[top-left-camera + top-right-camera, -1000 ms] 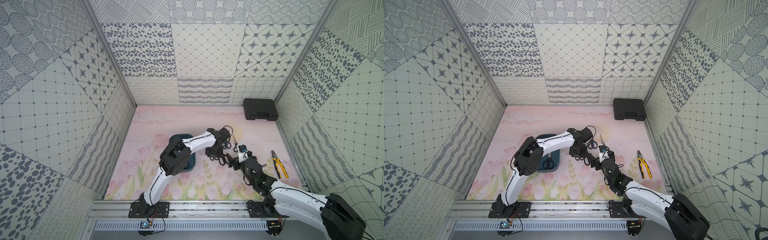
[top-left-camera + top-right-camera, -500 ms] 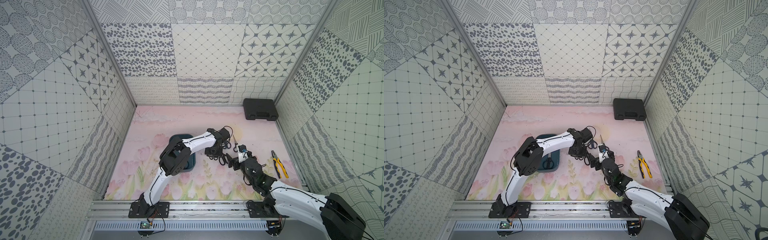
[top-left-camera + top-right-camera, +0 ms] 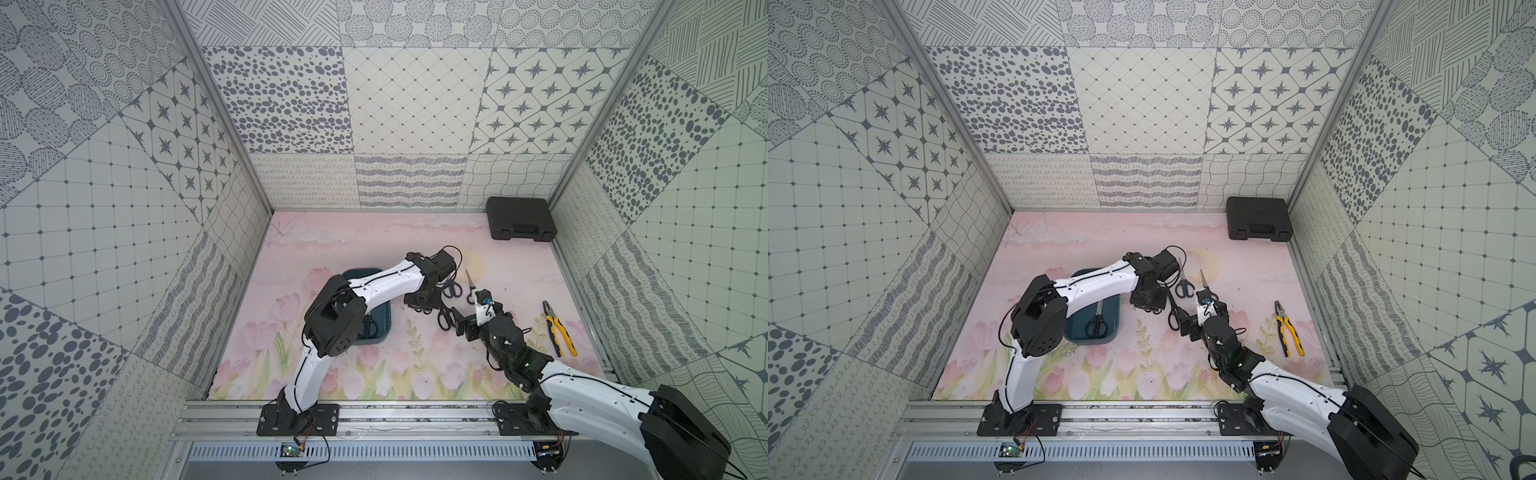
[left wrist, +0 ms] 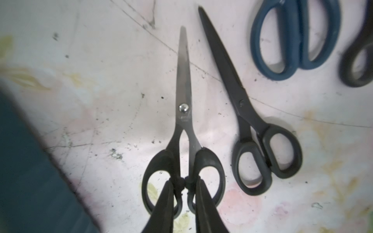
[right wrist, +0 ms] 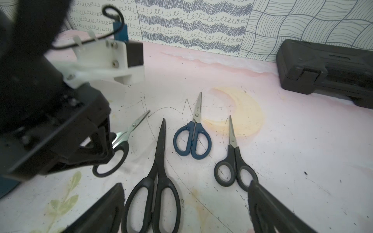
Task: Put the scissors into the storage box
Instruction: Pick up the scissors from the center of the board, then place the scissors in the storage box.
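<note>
Pink tulip-print mat (image 3: 374, 249) before me carries teal plastic tray (image 3: 384, 316), black hard-shell case (image 3: 521, 218), yellow-handled pliers (image 3: 559, 332), blue-handled scissors (image 5: 192, 141), long all-black scissors (image 5: 157, 167).

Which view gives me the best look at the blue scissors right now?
Right wrist: the blue scissors lie whole, close and in focus, blades shut. Left wrist crops them to the handles, slightly blurred. In both top views they are tiny, without detail.

Scissors (image 5: 160, 145) lie close together; bare mat (image 3: 353, 245) behind them.
</note>
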You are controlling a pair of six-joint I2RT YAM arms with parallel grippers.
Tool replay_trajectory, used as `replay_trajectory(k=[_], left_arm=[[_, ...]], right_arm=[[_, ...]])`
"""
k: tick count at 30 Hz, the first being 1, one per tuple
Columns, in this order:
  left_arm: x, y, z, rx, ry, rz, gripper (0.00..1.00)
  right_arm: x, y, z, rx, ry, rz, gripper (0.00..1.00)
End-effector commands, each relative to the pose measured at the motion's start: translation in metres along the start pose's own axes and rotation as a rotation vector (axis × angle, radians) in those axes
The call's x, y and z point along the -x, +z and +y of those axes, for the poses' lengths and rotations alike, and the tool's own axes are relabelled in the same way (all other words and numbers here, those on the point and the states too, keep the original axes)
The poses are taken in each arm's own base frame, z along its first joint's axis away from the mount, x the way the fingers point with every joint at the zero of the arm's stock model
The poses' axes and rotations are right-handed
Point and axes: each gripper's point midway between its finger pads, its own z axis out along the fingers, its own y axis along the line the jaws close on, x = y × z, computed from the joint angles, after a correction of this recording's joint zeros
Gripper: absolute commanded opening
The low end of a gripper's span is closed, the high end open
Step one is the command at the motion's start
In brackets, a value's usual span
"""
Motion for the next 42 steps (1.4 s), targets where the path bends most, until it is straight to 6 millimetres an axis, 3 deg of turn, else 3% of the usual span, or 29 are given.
replay_trajectory(k=[1,4,7,9,12,15,19,23,29,36,42], left_arm=[[0.01,-0.042,0.029,0.044,-0.013,-0.074,0.0],[0.008,-0.062,0.056,0.051,-0.066,-0.094,0.0],[-0.003,-0.073,0.096,0.078,-0.138,-0.103,0.0],[-0.015,-0.076,0.122,0.11,-0.18,-0.094,0.0],[-0.039,-0.072,0.165,0.165,-0.25,-0.052,0.0],[-0.066,-0.063,0.193,0.191,-0.316,0.007,0.0],[-0.086,-0.052,0.206,0.211,-0.334,0.046,0.0],[-0.097,-0.034,0.213,0.229,-0.344,0.098,0.0],[-0.096,-0.014,0.218,0.249,-0.327,0.141,0.0],[-0.085,-0.009,0.216,0.253,-0.314,0.141,0.0],[-0.075,-0.014,0.216,0.248,-0.314,0.1,0.27]], right_arm=[[0.02,0.003,0.012,0.05,0.001,-0.013,0.97],[0.028,0.007,0.026,0.109,-0.005,0.043,0.97],[0.034,0.015,0.033,0.112,0.026,0.132,0.97],[0.029,0.019,0.039,0.122,0.035,0.212,0.97],[0.038,0.024,0.061,0.212,0.045,0.277,0.97],[0.041,0.027,0.068,0.226,0.072,0.32,0.96],[0.037,0.031,0.064,0.193,0.119,0.355,0.97],[0.017,0.038,0.056,0.214,0.255,0.481,0.96],[-0.006,0.041,0.046,0.168,0.193,0.649,0.88],[-0.023,0.047,0.029,0.058,0.067,0.787,0.82],[-0.032,0.056,0.028,0.042,0.017,0.843,0.76]])
